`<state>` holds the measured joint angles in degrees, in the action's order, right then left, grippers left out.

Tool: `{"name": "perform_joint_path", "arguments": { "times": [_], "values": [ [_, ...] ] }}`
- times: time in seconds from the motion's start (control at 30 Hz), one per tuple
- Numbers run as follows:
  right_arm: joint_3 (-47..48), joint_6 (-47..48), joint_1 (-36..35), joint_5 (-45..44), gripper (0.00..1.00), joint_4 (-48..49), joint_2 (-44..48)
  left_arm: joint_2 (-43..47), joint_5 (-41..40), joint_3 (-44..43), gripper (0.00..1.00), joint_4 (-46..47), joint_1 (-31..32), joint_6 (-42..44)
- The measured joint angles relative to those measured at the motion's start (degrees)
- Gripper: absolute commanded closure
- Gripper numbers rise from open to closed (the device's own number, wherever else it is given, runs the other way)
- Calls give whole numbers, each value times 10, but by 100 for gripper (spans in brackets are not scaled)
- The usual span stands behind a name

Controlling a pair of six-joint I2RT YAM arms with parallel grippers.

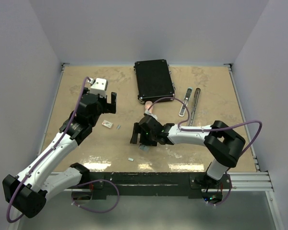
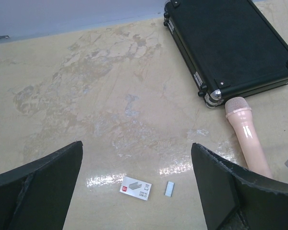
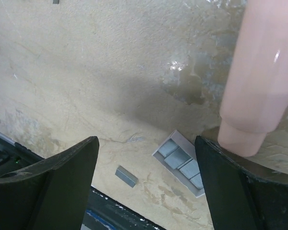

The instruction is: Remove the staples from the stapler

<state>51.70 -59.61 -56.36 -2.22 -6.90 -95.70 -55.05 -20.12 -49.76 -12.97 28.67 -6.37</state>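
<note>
A slim pale piece with a silvery-white end, apparently the stapler (image 1: 185, 102), lies right of the black case, away from both grippers. A small white tray (image 3: 199, 184) holding several grey staple blocks (image 3: 178, 158) lies under my right gripper (image 3: 146, 153), which is open, empty and low over the table (image 1: 137, 134). One loose staple strip (image 3: 126, 176) lies near the front edge (image 1: 131, 158). Another staple strip (image 2: 169, 189) lies beside a small white card (image 2: 135, 188). My left gripper (image 2: 137, 167) is open and empty above the card (image 1: 109, 103).
A black case (image 1: 154, 80) lies at the back middle. A pink stick (image 3: 261, 72) lies between the case and my right gripper (image 2: 247, 136). A dark grey bar (image 1: 196, 103) lies right of the stapler. The table's front edge (image 3: 110, 211) is close to the right fingers.
</note>
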Motion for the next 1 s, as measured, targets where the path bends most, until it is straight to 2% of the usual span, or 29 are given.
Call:
{"name": "perform_joint_path", "arguments": {
  "times": [0.3, 0.53, 0.8, 1.0],
  "values": [
    [43, 88, 0, 1, 15, -21, -14, 0, -5, 1, 0, 1, 0, -1],
    [102, 170, -2, -37, 23, -99, 32, -24, -3, -4, 0, -12, -10, -27],
    [112, 110, -53, -73, 25, -125, 61, -43, 52, 7, 0, -23, -145, -105],
    [167, 175, -83, -89, 25, -123, -23, -30, 41, 41, 0, -35, -180, -147]
  ]
}}
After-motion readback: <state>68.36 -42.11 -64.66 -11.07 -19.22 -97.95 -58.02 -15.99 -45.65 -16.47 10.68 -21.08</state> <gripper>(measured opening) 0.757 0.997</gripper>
